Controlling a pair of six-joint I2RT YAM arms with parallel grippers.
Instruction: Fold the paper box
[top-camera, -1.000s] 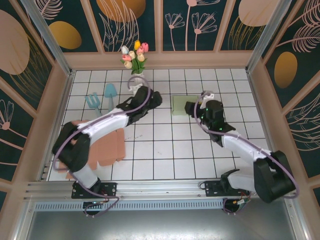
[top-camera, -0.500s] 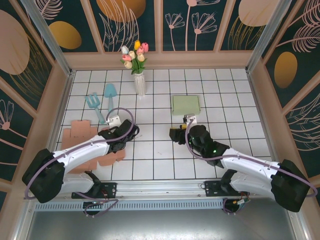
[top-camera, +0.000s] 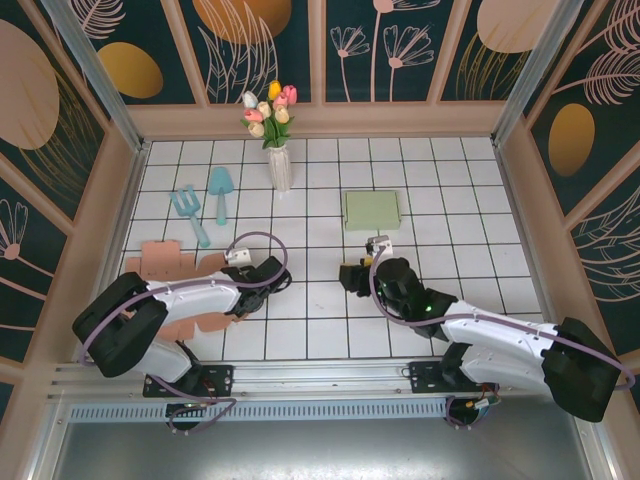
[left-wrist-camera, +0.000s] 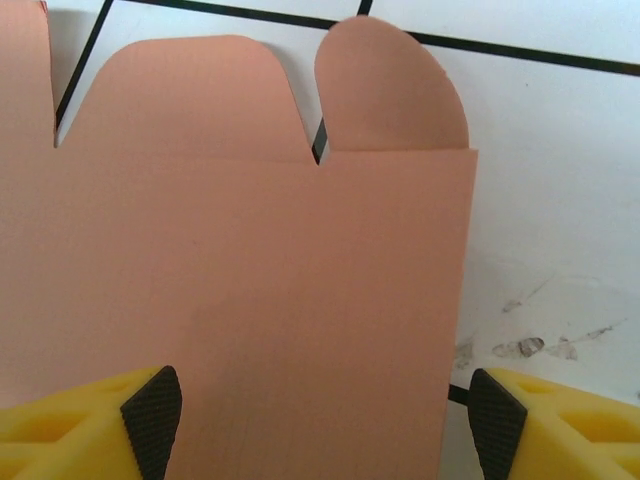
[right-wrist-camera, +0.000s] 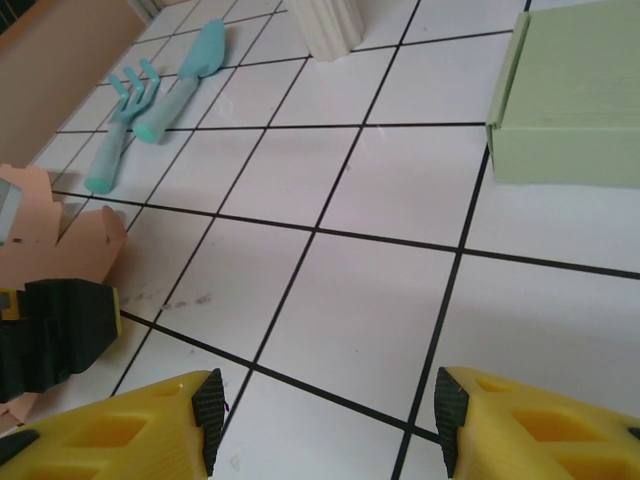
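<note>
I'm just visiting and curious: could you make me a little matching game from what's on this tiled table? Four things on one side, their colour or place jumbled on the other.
Things:
1. paper box
2. closed box
3. vase
4. garden fork and trowel

Descriptions:
a. by the back wall, holding tulips
b. salmon pink, flat under the left gripper
c. teal, side by side
d. pale green, beyond the right gripper

Pairs: 1-b, 2-d, 3-a, 4-c.
</note>
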